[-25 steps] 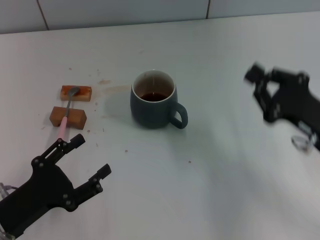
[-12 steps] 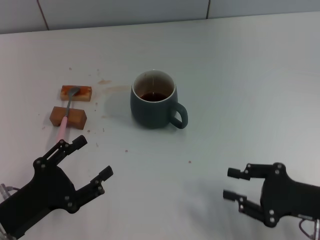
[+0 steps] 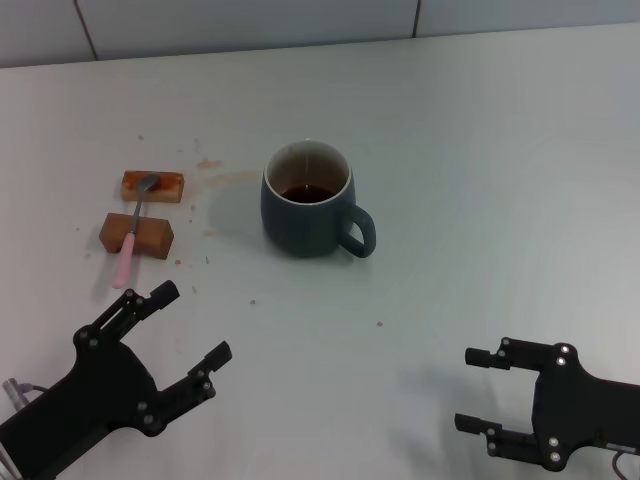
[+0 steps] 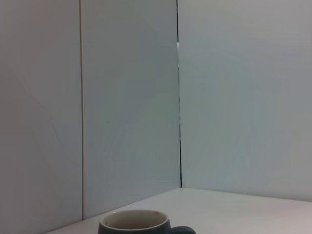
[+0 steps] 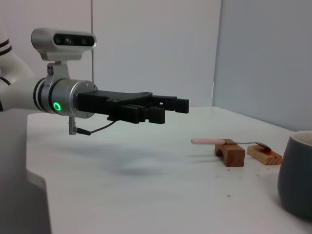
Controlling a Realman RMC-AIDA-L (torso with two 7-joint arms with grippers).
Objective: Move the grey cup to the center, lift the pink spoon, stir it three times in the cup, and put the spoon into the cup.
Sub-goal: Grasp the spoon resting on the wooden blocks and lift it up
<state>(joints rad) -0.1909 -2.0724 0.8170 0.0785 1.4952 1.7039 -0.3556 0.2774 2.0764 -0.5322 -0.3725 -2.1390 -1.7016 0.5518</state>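
- Standing upright near the middle of the white table point(image 3: 480, 150): the grey cup point(image 3: 306, 200), loop handle pointing toward the robot's right and slightly toward the robot, brown liquid low inside the pale interior.
- Lying to the cup's left, well apart from it: the pink spoon point(image 3: 130, 235), long axis running away from the robot, grey metal bowl at the far end, pink handle tip at the near end.
- Resting across two wooden blocks: spoon bowl on the far block point(image 3: 152, 186), handle over the near block point(image 3: 136, 235), handle tip jutting past the near block toward the robot.
- Hovering above the table at the near left edge of the head view: the left gripper point(image 3: 190, 325), jaws spread wide, nothing between them, fingers aimed away from the robot and somewhat to its right.
- Sitting just beyond the upper left fingertip, clear of the jaws and not touched: the spoon's handle tip.
- Hovering at the near right: the right gripper point(image 3: 480, 390), jaws released and empty, fingers pointing toward the robot's left, well apart from cup and spoon.
- Showing in the left wrist view: only the cup's rim and handle top, low in front of the grey wall panels point(image 4: 131, 107).
- Showing in the right wrist view: left gripper held level above the table, spoon bridged over the blocks beyond, cup edge close by.
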